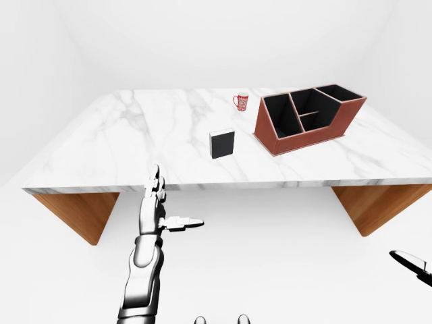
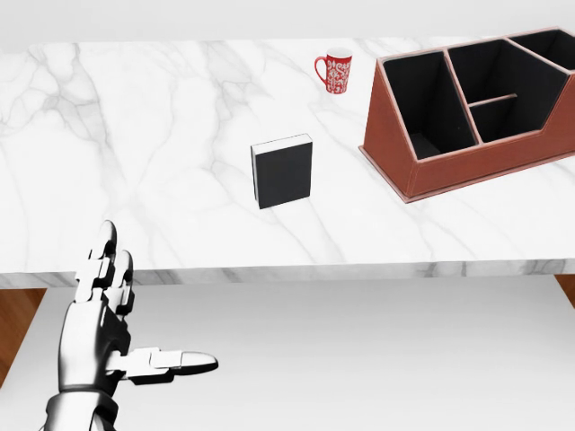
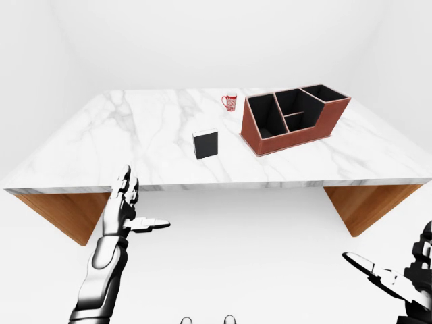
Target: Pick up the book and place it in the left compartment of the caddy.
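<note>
A black book (image 2: 282, 171) stands upright near the middle of the white marble table (image 2: 135, 126). Right of it sits the red-brown caddy (image 2: 485, 163) with black compartments; its left compartment (image 2: 420, 101) has nothing showing inside. My left hand (image 2: 153, 305) hovers below the table's near edge at the lower left of the head view, well short of the book, open with fingers up and thumb pointing right. My right hand (image 3: 398, 280) shows at the lower right of both eye views, low and away from the table, open and holding nothing.
A red patterned mug (image 2: 335, 70) stands above the book in the head view, just left of the caddy. Wooden table supports (image 1: 81, 212) (image 1: 378, 206) sit under both ends. White floor lies between me and the table.
</note>
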{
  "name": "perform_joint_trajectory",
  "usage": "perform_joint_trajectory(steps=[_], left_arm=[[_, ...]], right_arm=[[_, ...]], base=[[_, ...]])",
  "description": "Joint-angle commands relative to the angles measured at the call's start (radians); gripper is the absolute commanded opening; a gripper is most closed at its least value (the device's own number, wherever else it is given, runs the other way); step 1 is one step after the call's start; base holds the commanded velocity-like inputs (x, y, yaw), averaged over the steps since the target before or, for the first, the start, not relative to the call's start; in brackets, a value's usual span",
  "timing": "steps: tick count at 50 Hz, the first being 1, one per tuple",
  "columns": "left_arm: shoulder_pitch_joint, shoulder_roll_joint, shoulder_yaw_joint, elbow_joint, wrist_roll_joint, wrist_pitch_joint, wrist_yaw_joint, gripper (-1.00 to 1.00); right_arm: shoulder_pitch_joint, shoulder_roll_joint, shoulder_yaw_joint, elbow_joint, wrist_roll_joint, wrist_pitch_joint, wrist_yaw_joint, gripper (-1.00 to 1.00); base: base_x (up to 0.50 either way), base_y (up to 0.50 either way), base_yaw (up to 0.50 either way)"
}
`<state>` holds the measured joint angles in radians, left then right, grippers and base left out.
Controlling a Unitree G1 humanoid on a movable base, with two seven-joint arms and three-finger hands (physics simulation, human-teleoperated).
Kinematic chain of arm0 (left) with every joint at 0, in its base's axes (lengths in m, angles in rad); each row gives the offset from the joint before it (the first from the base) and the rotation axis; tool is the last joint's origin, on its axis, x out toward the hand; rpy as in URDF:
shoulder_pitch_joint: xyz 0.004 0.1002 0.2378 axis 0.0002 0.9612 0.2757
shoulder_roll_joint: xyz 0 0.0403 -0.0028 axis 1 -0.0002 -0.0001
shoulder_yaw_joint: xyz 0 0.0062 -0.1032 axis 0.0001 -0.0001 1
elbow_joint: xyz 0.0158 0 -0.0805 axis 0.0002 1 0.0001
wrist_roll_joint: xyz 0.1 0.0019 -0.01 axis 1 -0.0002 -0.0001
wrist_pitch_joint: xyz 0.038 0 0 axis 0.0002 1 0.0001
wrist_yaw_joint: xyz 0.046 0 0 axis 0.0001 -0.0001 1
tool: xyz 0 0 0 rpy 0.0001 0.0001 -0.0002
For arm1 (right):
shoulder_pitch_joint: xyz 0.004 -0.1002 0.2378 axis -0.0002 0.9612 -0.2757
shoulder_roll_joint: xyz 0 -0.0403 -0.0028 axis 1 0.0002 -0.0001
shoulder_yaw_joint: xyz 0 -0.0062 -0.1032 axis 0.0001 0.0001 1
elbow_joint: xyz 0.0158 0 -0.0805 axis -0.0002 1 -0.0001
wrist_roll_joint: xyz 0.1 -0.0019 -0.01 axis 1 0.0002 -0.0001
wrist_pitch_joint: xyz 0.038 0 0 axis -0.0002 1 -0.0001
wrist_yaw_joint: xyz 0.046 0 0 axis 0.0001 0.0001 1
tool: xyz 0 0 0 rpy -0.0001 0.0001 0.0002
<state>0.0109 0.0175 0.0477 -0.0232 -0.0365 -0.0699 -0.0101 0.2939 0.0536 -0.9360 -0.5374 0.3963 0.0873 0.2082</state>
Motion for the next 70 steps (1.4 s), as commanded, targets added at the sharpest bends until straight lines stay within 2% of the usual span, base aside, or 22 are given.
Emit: perform_joint_trajectory(steps=[1, 6, 12, 15, 16, 18, 42, 49, 59, 70], left_arm=[[0.009, -0.002, -0.002, -0.017, 0.004, 0.005, 0.000, 1.00], [0.009, -0.002, -0.002, -0.017, 0.004, 0.005, 0.000, 1.00], [0.029, -0.006, -0.012, -0.051, 0.017, 0.022, 0.001, 1.00], [0.039, -0.008, -0.009, -0.075, 0.020, 0.013, 0.009, 1.00], [0.044, -0.008, -0.010, -0.086, 0.013, 0.024, 0.003, 1.00], [0.045, -0.008, -0.012, -0.083, 0.017, 0.022, 0.001, 1.00], [0.066, -0.011, -0.028, -0.134, 0.032, 0.043, -0.011, 1.00], [0.081, -0.013, -0.034, -0.178, 0.035, 0.074, -0.012, 1.00], [0.091, -0.015, -0.038, -0.212, 0.032, 0.099, -0.016, 1.00], [0.089, -0.015, -0.040, -0.211, 0.039, 0.099, -0.013, 1.00]], right_arm=[[0.001, 0.001, -0.007, 0.002, 0.001, 0.000, -0.005, 1.00], [0.001, 0.001, -0.007, 0.002, 0.000, 0.000, -0.005, 1.00], [0.009, 0.013, -0.002, -0.009, 0.013, 0.000, 0.027, 1.00], [0.014, 0.019, -0.005, -0.025, 0.023, 0.000, 0.036, 1.00], [0.014, 0.019, -0.009, -0.031, 0.029, 0.000, 0.036, 1.00], [0.015, 0.027, -0.003, -0.026, -0.001, 0.000, 0.051, 1.00], [0.015, 0.023, 0.002, -0.032, 0.016, 0.000, 0.096, 1.00], [0.013, 0.022, 0.009, -0.014, 0.013, 0.000, 0.102, 1.00], [0.019, 0.025, 0.008, -0.021, 0.015, 0.000, 0.105, 1.00], [0.015, 0.024, 0.007, -0.013, 0.011, 0.000, 0.101, 1.00]], base=[[0.00, 0.00, 0.00], [0.00, 0.00, 0.00], [0.00, 0.00, 0.00], [0.00, 0.00, 0.00], [0.00, 0.00, 0.00], [0.00, 0.00, 0.00], [0.00, 0.00, 0.02], [0.00, 0.00, 0.26], [0.00, 0.00, 0.25], [0.00, 0.00, 0.14]])
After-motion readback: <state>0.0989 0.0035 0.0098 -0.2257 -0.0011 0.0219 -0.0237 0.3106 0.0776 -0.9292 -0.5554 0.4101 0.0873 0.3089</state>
